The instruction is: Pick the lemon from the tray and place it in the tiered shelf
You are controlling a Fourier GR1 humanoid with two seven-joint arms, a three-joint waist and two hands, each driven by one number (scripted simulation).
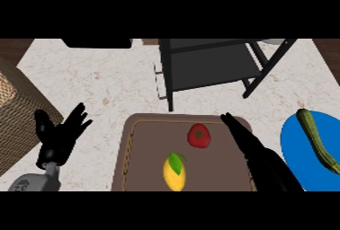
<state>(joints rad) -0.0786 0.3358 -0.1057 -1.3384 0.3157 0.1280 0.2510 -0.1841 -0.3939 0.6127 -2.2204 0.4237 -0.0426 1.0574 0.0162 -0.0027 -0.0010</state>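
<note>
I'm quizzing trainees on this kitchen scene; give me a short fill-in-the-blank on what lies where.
1. The lemon lies on the ____ beside the tomato.
2. The cucumber lies on a ____ plate.
3. The tiered shelf holds ____ so far.
4. The right robot hand has ____ fingers above the tray's right edge.

Missing: tray; blue; nothing; straight

A yellow lemon (174, 173) with a green leaf lies low in the frame's centre on a brown tray (143, 157) edged by a thin lighter line. Above it sits a red tomato (199, 135) with a dark green top. At right, a bright blue plate (299, 152) carries a dull green cucumber (317, 141). The dark grey tiered shelf (209, 63) with black legs fills the upper centre. The counter (100, 85) is cream, speckled tan. A tan woven basket (13, 117) shows at left. Both the left hand (61, 134) and right hand (256, 150) are black.
</note>
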